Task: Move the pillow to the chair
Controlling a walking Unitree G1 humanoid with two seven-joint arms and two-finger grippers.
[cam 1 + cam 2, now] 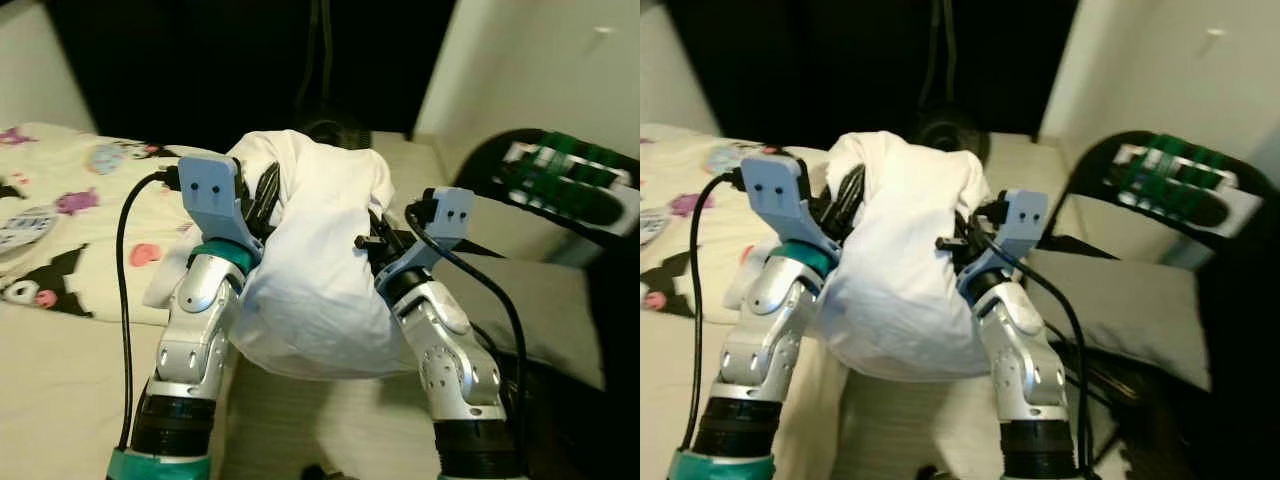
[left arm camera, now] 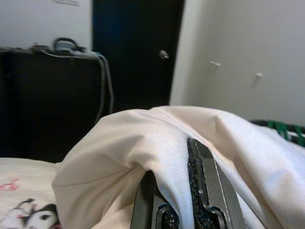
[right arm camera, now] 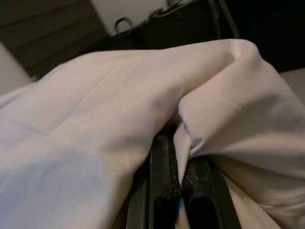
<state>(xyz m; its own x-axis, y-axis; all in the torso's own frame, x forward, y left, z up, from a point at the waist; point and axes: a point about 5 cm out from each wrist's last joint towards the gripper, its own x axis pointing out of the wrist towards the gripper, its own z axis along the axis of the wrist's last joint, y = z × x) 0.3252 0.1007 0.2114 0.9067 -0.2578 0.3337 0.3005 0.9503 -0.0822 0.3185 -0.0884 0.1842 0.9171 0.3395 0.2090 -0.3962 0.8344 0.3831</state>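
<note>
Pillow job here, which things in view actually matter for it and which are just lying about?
Belongs to the job:
white pillow, pinched by both grippers
left gripper
right gripper
black chair with grey seat, to the robot's right

Just lying about:
cartoon-print bedsheet
dark door
cables

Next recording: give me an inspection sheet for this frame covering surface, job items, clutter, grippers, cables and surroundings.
Surface: bed with cartoon-print sheet on the robot's left.
Job's things: plump white fabric pillow held up between both arms; black-framed chair with grey seat cushion to the right, seat bare.
Clutter: green-and-white striped item on the chair's backrest.
Grippers: left gripper shut on a pillow fold; right gripper shut on pillow fabric.
Cables: black cable along the left arm; another along the right arm.
Surroundings: dark door, pale wall.
</note>
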